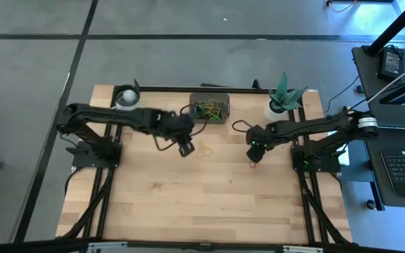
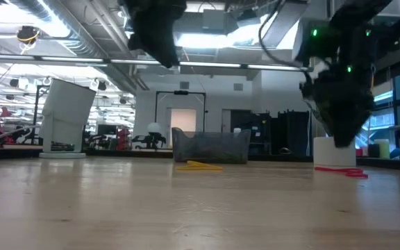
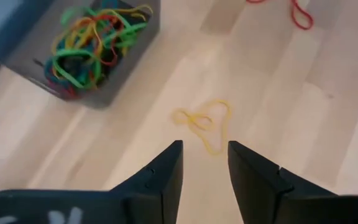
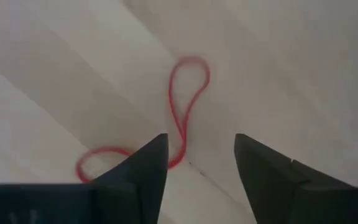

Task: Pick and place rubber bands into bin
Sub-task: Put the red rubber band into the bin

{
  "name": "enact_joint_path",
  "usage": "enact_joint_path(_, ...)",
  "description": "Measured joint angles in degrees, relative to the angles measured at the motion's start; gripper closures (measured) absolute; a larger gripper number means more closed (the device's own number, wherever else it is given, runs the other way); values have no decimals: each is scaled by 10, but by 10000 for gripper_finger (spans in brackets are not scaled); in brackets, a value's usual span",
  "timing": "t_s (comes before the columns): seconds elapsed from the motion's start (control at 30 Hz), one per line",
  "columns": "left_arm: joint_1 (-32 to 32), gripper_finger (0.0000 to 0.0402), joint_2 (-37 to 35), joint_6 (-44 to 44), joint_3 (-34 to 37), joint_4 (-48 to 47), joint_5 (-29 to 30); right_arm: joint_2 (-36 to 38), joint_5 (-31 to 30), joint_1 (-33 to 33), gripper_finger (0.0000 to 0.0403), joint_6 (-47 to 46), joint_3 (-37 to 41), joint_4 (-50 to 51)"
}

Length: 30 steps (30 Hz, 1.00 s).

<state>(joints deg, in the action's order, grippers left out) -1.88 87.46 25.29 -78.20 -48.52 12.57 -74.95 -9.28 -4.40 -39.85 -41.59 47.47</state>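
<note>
The bin (image 1: pixel 209 109) stands at the table's far edge, holding a tangle of green, yellow and red rubber bands (image 3: pixel 89 46). A yellow band (image 3: pixel 204 124) lies flat on the wood in front of it. My left gripper (image 3: pixel 205 158) hangs open high above the table, just short of that band, with nothing between its fingers. A red band (image 4: pixel 185 106) lies flat on the table to the right. My right gripper (image 4: pixel 201 152) stands open just above it, pointing down. In the low view its fingers (image 2: pixel 342 142) stay clear of the red band (image 2: pixel 342 171).
A white cup (image 1: pixel 126 96) stands at the table's far left corner and a potted plant (image 1: pixel 280 104) at the far right. The near half of the wooden table (image 1: pixel 202 204) is bare. A desk with a laptop (image 1: pixel 403 169) stands beyond the right edge.
</note>
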Motion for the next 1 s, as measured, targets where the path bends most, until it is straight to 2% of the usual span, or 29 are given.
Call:
enact_joint_path(0.2, 65, 289, -20, 92, 50, 15, 32, -58, 22, 0, 210, -2, 25, -12)
enact_joint_path(0.47, 127, 295, -23, 154, 56, 19, 96, -76, 63, 0, 221, -12, 71, -87)
enact_joint_path(0.6, 142, 295, -23, 159, 56, 19, 125, -75, 57, 0, 263, -17, 75, -91)
enact_joint_path(0.83, 140, 295, -23, 103, 56, 2, 176, -78, 52, 0, 389, -8, 66, -85)
enact_joint_path(1.0, 132, 295, -23, 28, 56, -2, 181, -60, 57, 0, 395, 9, 35, -22)
